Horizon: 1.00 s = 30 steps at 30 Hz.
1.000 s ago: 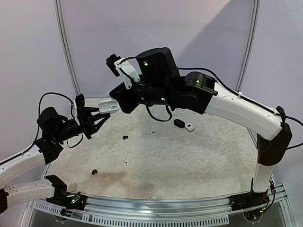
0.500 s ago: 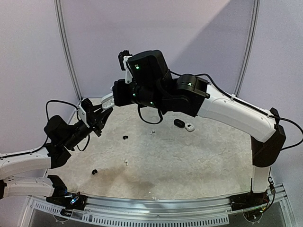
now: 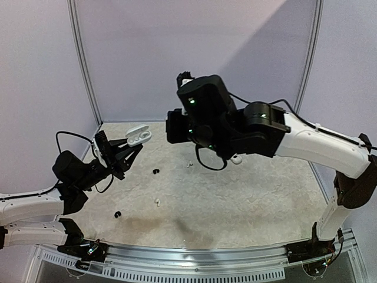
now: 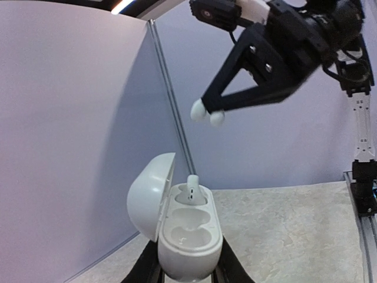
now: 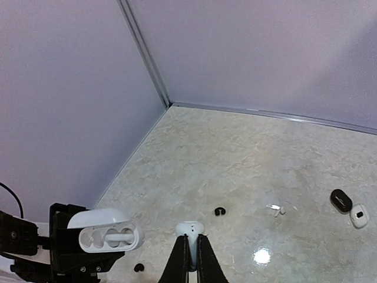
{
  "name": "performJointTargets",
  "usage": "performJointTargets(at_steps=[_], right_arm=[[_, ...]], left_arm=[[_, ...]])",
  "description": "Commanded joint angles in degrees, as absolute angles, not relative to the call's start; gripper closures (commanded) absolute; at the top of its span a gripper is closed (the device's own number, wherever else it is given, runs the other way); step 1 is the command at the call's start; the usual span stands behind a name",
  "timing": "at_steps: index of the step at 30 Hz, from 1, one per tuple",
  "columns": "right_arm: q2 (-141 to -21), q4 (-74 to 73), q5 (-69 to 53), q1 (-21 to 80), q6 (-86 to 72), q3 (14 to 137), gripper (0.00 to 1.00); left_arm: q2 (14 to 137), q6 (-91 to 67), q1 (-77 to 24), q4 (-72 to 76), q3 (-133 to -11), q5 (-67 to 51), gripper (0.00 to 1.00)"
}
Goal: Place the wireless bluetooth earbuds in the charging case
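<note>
Table (image 3: 235, 206): pale marbled beige surface, filling the lower half of the top view.
Walls (image 3: 194, 41): plain lilac panels across the upper frame.
Corner post (image 5: 144, 56): thin metal strip, upper left of the right wrist view.
Front rail (image 3: 194, 256): curved slotted metal along the bottom edge.
Glare spot (image 5: 261, 256): bright reflection on the table, lower centre.

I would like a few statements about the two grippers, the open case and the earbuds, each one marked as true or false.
1. The left gripper holds the charging case with its lid open. True.
2. Both slots of the case are filled. False: one seated earbud fills the far slot; the near slot is empty.
3. The right gripper grips a white earbud. True.
4. That earbud touches the case. False: it hangs in the air, apart from the case.
</note>
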<state>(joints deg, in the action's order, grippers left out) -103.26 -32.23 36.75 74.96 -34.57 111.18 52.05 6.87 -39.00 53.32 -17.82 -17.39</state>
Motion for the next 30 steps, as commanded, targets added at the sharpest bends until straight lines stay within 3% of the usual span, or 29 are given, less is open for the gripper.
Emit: performJointTargets(at_steps=[1,7,12,19,30], right_arm=[[-95.52,-40.97,44.62,73.12,-38.95,109.67,1.00],[-97.87,-62.53,32.99,63.24,-51.22,107.49,1.00],[-102.66,-76.01,32.67,59.71,-55.83,101.80,1.00],[-105.34,-69.89,26.21,55.18,-56.04,84.68,1.00],[-123.37,-69.82,21.36,54.07,-53.00,84.78,1.00]], left_arm=[[51.40,0.48,-39.90,55.82,-17.13,-27.26,1.00],[51.22,-1.16,-39.90,55.08,-17.04,-32.68,1.00],[50.69,-0.43,-39.90,52.70,-17.20,-32.76,1.00],[50.76,-0.09,-39.90,51.46,-17.29,-32.07,1.00],[49.89,1.56,-39.81,49.17,-18.04,-31.69,1.00]])
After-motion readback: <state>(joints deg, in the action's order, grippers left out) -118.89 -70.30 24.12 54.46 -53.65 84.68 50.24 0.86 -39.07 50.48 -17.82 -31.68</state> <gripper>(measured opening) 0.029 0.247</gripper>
